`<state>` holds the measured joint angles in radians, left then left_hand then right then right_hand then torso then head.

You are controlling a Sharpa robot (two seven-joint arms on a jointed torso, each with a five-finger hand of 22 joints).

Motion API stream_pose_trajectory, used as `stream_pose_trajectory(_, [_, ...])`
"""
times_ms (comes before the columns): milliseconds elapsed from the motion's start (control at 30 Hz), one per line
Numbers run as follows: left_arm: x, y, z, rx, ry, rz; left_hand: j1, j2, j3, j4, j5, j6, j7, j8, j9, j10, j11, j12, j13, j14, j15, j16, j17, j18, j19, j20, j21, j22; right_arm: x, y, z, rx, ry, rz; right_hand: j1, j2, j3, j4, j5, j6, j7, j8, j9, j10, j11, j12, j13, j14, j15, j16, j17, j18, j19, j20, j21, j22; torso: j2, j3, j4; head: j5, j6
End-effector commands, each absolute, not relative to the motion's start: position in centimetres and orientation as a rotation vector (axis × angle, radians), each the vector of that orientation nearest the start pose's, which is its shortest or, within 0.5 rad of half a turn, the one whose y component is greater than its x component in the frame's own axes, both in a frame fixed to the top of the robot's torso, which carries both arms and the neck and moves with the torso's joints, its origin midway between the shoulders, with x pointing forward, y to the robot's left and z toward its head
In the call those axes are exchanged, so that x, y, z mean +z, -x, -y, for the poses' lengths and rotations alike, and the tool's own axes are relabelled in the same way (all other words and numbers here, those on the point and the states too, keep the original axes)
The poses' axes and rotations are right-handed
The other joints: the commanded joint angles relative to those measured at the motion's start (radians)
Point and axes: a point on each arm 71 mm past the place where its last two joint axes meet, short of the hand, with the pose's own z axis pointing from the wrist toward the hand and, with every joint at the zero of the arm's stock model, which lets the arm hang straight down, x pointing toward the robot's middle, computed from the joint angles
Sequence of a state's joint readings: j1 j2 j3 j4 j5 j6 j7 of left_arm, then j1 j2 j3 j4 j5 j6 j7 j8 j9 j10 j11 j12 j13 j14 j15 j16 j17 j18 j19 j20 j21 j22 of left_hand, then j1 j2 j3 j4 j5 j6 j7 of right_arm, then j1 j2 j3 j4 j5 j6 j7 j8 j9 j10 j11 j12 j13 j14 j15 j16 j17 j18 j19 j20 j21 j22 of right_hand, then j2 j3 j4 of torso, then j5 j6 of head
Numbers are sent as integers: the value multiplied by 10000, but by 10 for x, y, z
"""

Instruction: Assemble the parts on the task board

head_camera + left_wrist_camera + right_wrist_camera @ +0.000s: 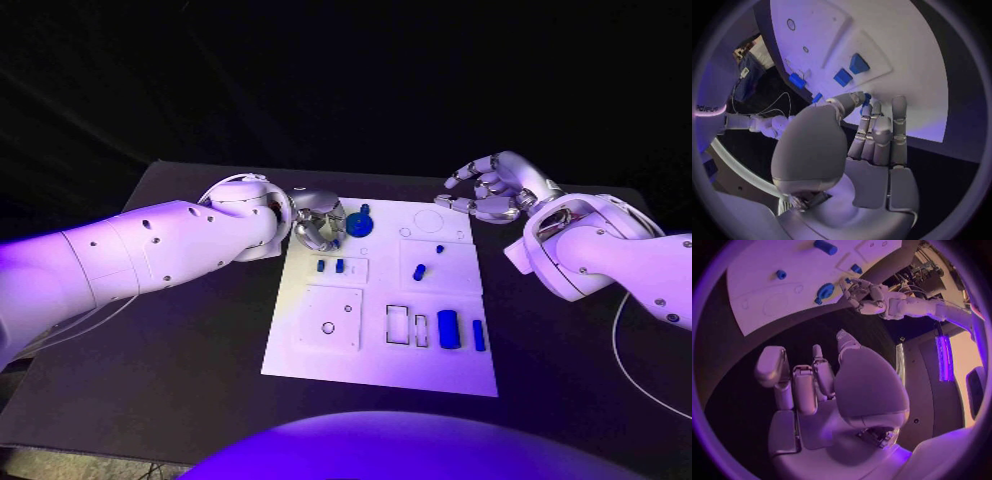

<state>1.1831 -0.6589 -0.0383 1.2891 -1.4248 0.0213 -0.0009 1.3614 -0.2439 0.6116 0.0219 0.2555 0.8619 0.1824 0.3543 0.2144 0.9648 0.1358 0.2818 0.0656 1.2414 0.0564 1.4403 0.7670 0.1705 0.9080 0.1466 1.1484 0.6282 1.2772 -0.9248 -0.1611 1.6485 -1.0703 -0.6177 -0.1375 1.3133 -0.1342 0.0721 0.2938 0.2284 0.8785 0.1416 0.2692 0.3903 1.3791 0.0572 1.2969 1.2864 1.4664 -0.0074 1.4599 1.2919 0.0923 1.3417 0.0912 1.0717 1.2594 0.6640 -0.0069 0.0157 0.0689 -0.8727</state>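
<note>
**Small part pinched at the board's far-left corner**

Pinched a small blue part (867, 97) between thumb tip and fingertip with the left robot hand (317, 224), poised over the 11 o'clock corner of the task board (378, 375). Placed that grasp just beside the round blue part (359, 224), found lying on the board at 12 o'clock; could not tell whether touching it.

Held the right robot hand (490, 188) above the dark counter (144, 340) at about 1 o'clock, off the board's far-right corner, fingers curled inward and holding nothing.

Found the white board lying flat at the counter's middle. Counted further pieces on it: a pair of short blue pieces (330, 265) side by side toward 10 o'clock, a single blue peg (418, 271) near the centre, and two long blue bars (447, 328) standing parallel toward 4 o'clock, beside outlined rectangular recesses. Noted also a square plate (332, 318) toward 8 o'clock.
</note>
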Motion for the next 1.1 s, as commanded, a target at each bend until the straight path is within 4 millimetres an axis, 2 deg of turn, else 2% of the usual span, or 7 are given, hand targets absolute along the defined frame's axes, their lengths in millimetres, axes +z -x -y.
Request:
stream_pose_trajectory(33, [-224, -511, -163, -7186, -2905, -19594, -109, -5, -112, 17, -5, -91, -4, -66, -21, -69, -4, -45, 9, -1, 62, -13, -19, 151, -2, 106, -71, -24, -174, -465, 222, 7489, -3030, -15668, -33, -83, -78, -5, 28, -102, 0, 90, -19, -405, 0, -622, -561, 336, -77, -185, -320, 212, -188, 2, -382, -218, -6, 0, 0, -5, 1])
stream_pose_trajectory(667, [-222, -509, -172, -7661, -2187, -19654, -293, -90, -536, 162, 5, -205, -41, -174, -27, -221, 21, -160, 32, -45, 97, 12, -120, 152, 6, 153, -204, -135, -177, -467, 224, 7357, -2861, -15929, 174, -119, -225, -6, 30, -266, -101, 783, -49, -2418, -103, -5355, -5261, 131, -177, -1075, -1390, 458, -606, -83, -2248, -1247, -1, -6, 5, 4, 1])
stream_pose_trajectory(800, [-215, -508, -180, -8528, -1059, -19498, -263, -35, -564, 174, 20, -163, 5, -160, -15, -211, 12, -155, 42, -95, 90, -1, -234, 154, 13, 155, -222, -152, -180, -469, 225, 7195, -2349, -16242, 1263, -153, 416, -146, 89, -148, -115, 783, -180, -2774, -137, -6795, -6376, 70, -219, -1322, -1638, 500, -647, -118, -2618, -1411, -22, -13, -3, -9, 1])
stream_pose_trajectory(900, [-205, -508, -188, -9871, 416, -18978, -195, 33, -630, 189, 27, -192, 84, -207, -22, -337, 55, -200, 37, -307, 116, -86, -580, 148, -15, 169, -291, -202, -183, -471, 226, 6979, -1568, -16693, 1916, -638, 1517, -19, 58, 124, 59, 490, -445, -2774, 47, -8839, -8089, 170, -60, -1199, -1372, 432, -499, -39, -2422, -1213, -36, -6, 2, -20, 1])
stream_pose_trajectory(933, [-203, -508, -190, -10176, 752, -18823, -196, 52, -688, 218, 27, -190, 108, -220, -23, -424, 77, -220, 33, -488, 140, -158, -891, 145, -46, 186, -336, -231, -184, -471, 226, 6920, -1369, -16792, 1929, -758, 1742, -4, 43, 202, 91, 421, -502, -2708, 111, -9189, -8420, 207, -30, -1124, -1252, 415, -449, -14, -2322, -1132, -34, -3, 5, -29, 1])
stream_pose_trajectory(967, [-199, -508, -193, -10700, 1349, -18522, -181, 85, -753, 248, 26, -180, 125, -231, -21, -504, 94, -220, 37, -900, 157, -345, -1658, 146, -93, 206, -408, -275, -185, -472, 226, 6809, -1011, -16953, 1967, -875, 1992, -45, -483, 291, 110, 335, -565, -2646, 147, -9594, -8805, 237, 7, -1046, -1130, 391, -394, 23, -2196, -1028, -33, -4, 2, -44, 1])
stream_pose_trajectory(1100, [-186, -505, -204, -12650, 4020, -17151, -195, 158, -913, 373, 18, -158, 194, -274, -22, -574, 132, -87, 72, -1574, 196, -663, -2749, 146, -222, 249, -617, -405, -190, -472, 224, 6259, 458, -17362, 2067, -1281, 2614, -97, -539, 458, 163, 53, -735, -2808, 297, -10636, -9825, 316, 132, -796, -758, 339, -275, 129, -1843, -720, -25, -11, 1, -144, 1])
